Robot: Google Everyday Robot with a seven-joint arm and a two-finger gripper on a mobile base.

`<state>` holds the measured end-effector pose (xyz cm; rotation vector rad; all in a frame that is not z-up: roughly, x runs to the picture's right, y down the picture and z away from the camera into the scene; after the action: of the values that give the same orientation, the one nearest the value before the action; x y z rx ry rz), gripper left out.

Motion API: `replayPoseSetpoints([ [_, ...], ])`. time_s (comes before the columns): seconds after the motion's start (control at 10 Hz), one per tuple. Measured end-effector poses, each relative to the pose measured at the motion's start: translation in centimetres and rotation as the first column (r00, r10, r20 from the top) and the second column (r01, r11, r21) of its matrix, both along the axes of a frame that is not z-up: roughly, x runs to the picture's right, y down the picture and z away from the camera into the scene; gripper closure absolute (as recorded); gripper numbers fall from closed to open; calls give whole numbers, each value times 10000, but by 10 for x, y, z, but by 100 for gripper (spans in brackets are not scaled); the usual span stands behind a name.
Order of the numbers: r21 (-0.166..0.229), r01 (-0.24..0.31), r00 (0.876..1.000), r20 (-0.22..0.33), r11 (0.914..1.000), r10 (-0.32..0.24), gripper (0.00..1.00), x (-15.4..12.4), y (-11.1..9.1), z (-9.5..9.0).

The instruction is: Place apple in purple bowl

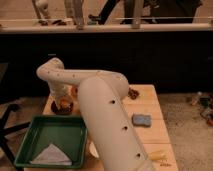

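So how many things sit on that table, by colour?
Green tray: 1
Blue sponge: 1
White paper: 1
Yellow item: 1
Dark bowl: 1
Brown item: 1
White rounded rim: 1
Orange-red item: 1
Total: 8
The gripper sits over the Dark bowl, far left.

One wooden bench [150,102] carries everything. One green tray [60,135] sits at its near left corner, with one white folded napkin [51,155] inside. One blue sponge [141,120] lies by the right edge. One dark bowl [63,109] stands at the far left corner, and one gripper [62,100], on the single white arm [107,120], hangs just above it. One apple [74,91], if the orange-red round shape is that, shows just beside the gripper. One small brown item [133,93] sits at the far edge. One yellow item [158,155] lies near the near right corner. One white rounded rim [93,149] peeks out beside the tray.
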<state>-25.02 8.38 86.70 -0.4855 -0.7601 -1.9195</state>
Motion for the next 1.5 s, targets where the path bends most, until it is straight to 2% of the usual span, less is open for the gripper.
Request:
replayPoseSetpoints([
  [0.2,2,-6,10000,-10,10000,6,93,0,0,0],
  [0.8,0,7,10000,-3,10000,-7,30,-1,0,0],
  [0.9,0,8,10000,-3,10000,-8,24,-1,0,0],
  [1.0,0,8,10000,-2,10000,-8,20,-1,0,0],
  [1.5,0,10,10000,-3,10000,-10,20,-1,0,0],
])
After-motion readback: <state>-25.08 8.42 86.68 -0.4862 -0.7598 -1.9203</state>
